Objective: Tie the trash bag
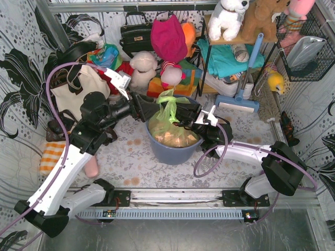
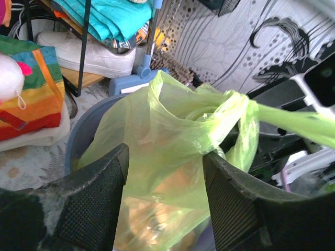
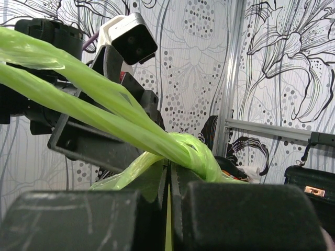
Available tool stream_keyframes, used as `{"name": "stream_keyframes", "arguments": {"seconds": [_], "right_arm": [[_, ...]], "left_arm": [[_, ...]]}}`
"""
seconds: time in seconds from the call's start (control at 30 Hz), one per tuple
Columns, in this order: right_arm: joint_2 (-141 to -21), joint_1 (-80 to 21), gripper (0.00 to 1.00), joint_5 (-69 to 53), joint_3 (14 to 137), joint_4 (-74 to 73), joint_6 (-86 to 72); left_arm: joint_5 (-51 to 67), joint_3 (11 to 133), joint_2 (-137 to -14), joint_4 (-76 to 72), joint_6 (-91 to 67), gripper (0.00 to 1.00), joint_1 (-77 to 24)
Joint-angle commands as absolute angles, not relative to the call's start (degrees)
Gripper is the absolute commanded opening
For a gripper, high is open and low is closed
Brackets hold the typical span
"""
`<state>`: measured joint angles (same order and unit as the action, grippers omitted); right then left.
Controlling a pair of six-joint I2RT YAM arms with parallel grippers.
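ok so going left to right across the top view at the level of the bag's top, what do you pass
cream tote bag → left gripper → trash bag → right gripper → blue broom

left claw point(image 2: 165, 157) points rightward, spread wide; right claw point(image 3: 168, 180) points leftward toward it, pinched tight

- I work in a staged home corner: a plush dog point(image 1: 229, 18), a black handbag point(image 1: 135, 35), a shelf point(image 1: 230, 41).
- Floral wallpaper panels point(image 1: 21, 63) on a metal frame point(image 1: 131, 6) mark it as a lab booth.
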<state>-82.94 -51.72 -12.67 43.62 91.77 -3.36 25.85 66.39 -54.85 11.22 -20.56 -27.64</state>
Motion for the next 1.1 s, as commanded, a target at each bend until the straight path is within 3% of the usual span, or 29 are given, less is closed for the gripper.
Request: {"name": "stream_keyframes", "arguments": {"seconds": [0.0,0.1,0.17,0.3,0.43,0.8,1.07], "right_arm": [[-85.61,-51.90,0.00,-12.12,41.05,97.62,-2.43],[-85.76,-51.93,0.00,-12.13,41.22,97.64,-2.42],[-86.01,-51.94,0.00,-11.75,41.43,97.61,-2.25],[-86.92,-51.92,0.00,-9.69,42.00,97.47,-1.45],[-88.45,-51.94,0.00,-7.45,43.27,97.47,-0.51],[-91.18,-52.02,0.00,-6.77,46.98,97.47,-0.06],[-89.82,-52.01,0.00,-9.47,46.36,97.59,-0.58]], "left_arm": [[26.77,66.32,-55.72,10.44,-10.35,0.68,-27.47],[27.14,65.90,-56.43,9.83,-7.31,0.69,-27.50],[30.99,65.75,-56.91,8.50,-6.37,0.63,-27.46],[40.61,66.31,-58.00,8.62,-4.34,0.28,-27.51],[48.89,65.75,-58.02,9.07,-4.01,0.15,-27.47],[60.50,61.42,-59.42,6.45,-7.90,0.11,-27.51],[47.04,63.26,-64.39,21.18,-1.57,0.20,-27.51]]}}
